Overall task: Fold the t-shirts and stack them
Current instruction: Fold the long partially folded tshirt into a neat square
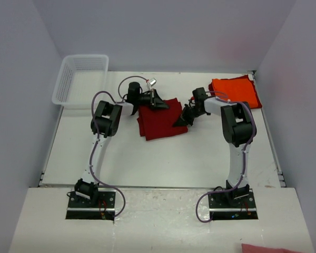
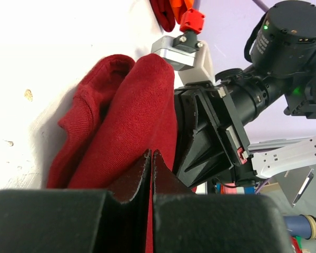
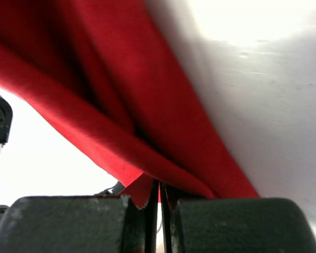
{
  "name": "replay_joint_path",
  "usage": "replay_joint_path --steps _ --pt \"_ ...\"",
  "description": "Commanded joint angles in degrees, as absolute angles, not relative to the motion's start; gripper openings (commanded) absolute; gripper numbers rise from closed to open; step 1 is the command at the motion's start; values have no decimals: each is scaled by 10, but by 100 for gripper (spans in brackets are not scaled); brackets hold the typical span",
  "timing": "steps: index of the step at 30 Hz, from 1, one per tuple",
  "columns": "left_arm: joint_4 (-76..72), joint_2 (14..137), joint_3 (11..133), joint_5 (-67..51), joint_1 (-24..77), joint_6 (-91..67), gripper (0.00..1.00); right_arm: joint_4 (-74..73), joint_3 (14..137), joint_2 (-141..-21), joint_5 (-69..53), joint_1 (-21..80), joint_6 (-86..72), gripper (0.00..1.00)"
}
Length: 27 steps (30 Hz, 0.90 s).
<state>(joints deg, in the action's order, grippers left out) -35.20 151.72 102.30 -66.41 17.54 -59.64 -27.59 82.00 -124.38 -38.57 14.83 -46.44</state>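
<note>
You are holding the crimson t-shirt (image 1: 159,122) with both arms, near the middle of the counter (image 1: 163,158). Your left fingers (image 1: 159,101) are pinching the shirt's far edge. In the left wrist view these left fingers (image 2: 144,169) are pressing almost together, with a thin fold of the crimson t-shirt (image 2: 124,121) running between them.

Your right fingers (image 1: 180,121) are gripping the shirt's right edge. In the right wrist view the right fingers (image 3: 171,192) are closing to a narrow slit on a doubled hem, and the crimson t-shirt (image 3: 121,105) is draping away above them. The shirt is lying bunched and partly folded between the two grips, and the two sets of fingers are sitting near each other across the cloth.

From above, the gripped edges seem to be lifting slightly off the counter, though the shadows are making that hard to judge. The orange t-shirt (image 1: 236,93) is lying folded flat at the far right of the counter, well apart from the crimson one. A white mesh basket (image 1: 68,90) is sitting at the far left corner.
</note>
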Motion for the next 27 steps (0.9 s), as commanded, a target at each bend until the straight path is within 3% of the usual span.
replay_joint_path --steps 1,16,27 --pt "-367 1537 1003 -662 149 -593 0 -308 789 -1235 -358 150 -501 0" --pt "-369 1518 967 -663 140 -589 0 -178 611 -1177 -390 156 -536 0" --pt "-341 1424 817 -648 142 -502 0 -95 478 -1098 -374 198 -520 0"
